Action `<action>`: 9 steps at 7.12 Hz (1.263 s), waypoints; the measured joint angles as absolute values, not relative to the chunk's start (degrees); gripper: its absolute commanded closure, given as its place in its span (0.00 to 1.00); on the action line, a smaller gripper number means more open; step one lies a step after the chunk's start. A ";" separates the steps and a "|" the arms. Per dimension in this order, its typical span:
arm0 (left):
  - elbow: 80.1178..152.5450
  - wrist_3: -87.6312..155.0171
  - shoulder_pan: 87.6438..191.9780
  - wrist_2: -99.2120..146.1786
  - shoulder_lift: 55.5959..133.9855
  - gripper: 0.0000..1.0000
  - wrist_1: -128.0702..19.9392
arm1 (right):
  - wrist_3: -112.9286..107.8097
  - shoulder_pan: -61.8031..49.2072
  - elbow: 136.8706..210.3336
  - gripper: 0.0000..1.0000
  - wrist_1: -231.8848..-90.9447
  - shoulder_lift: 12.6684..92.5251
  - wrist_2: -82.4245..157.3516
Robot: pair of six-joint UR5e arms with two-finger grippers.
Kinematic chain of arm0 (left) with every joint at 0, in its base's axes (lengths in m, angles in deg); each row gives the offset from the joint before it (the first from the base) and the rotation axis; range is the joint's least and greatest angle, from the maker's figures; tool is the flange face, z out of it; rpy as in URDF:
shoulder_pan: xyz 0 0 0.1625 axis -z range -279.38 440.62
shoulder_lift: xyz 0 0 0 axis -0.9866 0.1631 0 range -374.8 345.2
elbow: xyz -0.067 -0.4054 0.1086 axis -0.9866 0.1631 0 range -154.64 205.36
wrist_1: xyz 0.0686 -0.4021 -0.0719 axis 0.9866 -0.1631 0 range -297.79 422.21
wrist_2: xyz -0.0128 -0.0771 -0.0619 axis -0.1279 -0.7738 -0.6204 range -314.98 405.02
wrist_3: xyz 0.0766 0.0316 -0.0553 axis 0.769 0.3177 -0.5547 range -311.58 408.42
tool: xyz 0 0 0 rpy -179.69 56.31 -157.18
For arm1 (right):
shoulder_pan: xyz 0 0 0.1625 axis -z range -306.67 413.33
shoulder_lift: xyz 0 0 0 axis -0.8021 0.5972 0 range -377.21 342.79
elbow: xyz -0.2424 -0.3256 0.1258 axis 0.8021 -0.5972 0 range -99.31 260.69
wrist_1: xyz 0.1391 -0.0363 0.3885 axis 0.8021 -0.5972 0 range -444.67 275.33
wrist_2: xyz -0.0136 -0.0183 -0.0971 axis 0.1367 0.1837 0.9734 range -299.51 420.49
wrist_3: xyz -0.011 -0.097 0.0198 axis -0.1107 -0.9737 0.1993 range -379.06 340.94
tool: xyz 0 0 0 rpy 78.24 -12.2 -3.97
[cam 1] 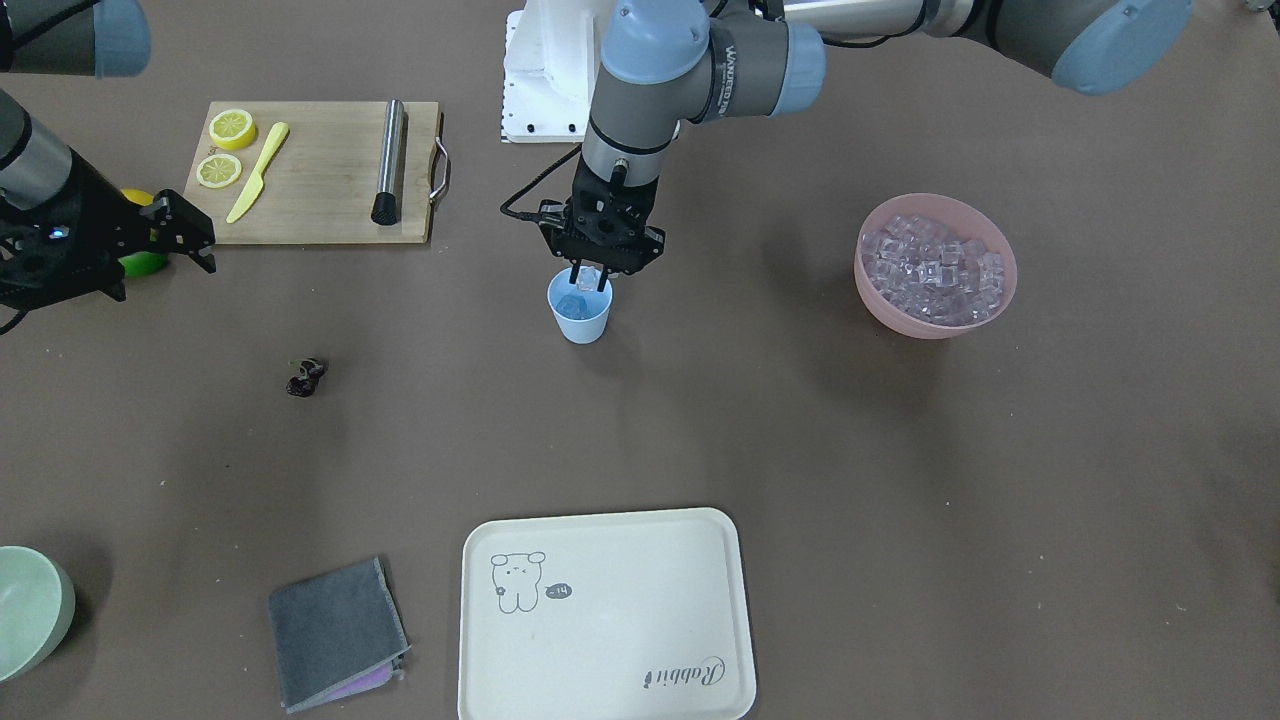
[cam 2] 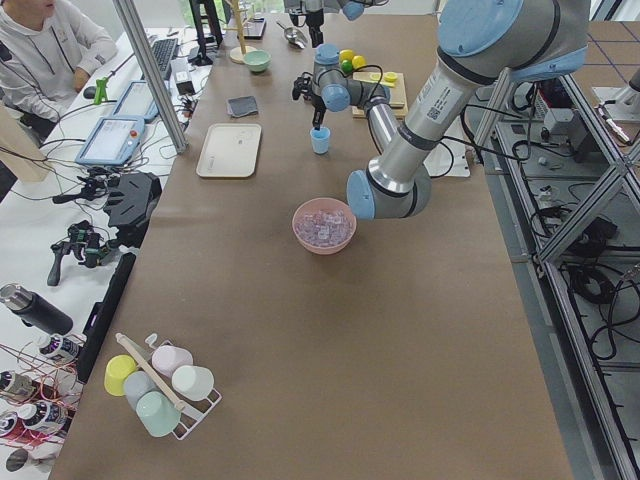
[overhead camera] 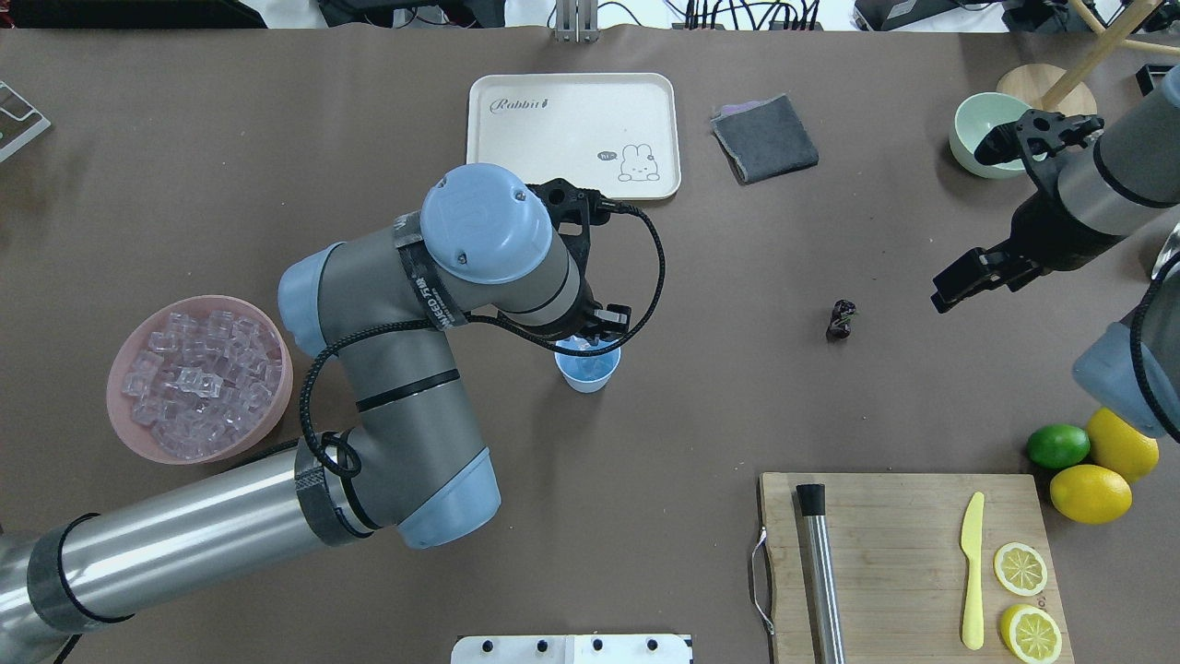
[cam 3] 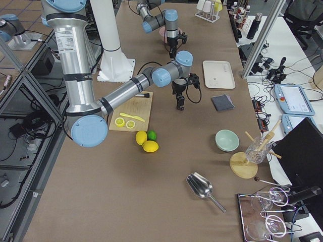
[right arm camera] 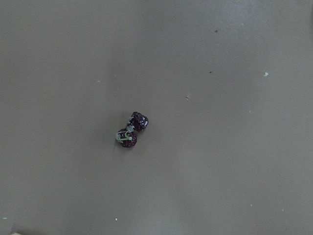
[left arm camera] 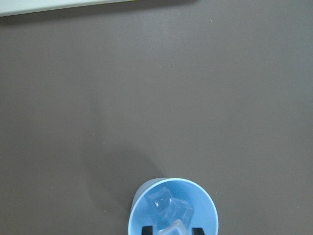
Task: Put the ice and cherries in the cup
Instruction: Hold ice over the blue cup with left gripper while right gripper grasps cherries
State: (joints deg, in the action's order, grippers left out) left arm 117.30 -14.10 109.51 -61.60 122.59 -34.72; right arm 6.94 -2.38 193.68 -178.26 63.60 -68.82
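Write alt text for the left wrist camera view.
A light blue cup at the bottom edge holds clear ice cubes, one between the dark jaws of the left gripper. Bare brown table fills the rest, the edge of a pale tray along the top.

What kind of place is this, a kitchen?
Probably a robot lab dressed up as a drink bar: a robot arm reaches over a long table, a person sits near screens, and lemon slices and a bowl of ice stand ready.
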 measured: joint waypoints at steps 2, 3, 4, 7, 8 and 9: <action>116.48 -14.30 109.41 -61.21 123.02 0.11 -35.02 | 7.92 0.07 190.11 0.13 -174.60 61.97 -67.47; 116.74 -14.32 109.41 -61.15 122.94 0.11 -34.97 | 9.24 1.29 187.68 0.30 -170.72 61.72 -66.55; 117.53 -14.35 109.46 -61.08 122.41 0.11 -34.86 | 10.66 2.64 185.30 0.44 -166.72 61.63 -65.08; 121.75 -14.12 110.05 -61.06 119.37 0.11 -34.44 | 13.07 5.13 182.28 0.48 -162.80 60.96 -63.35; 123.37 -13.85 110.27 -61.09 117.67 0.11 -34.40 | 13.53 5.85 181.19 0.48 -162.68 59.79 -62.67; 124.36 -13.71 110.45 -61.15 116.70 0.11 -34.38 | 13.77 6.34 180.28 0.47 -162.64 58.89 -62.21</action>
State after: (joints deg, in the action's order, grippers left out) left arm 124.36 -13.71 110.45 -61.15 116.70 -34.38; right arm 13.77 6.34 180.28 -162.64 58.89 -62.21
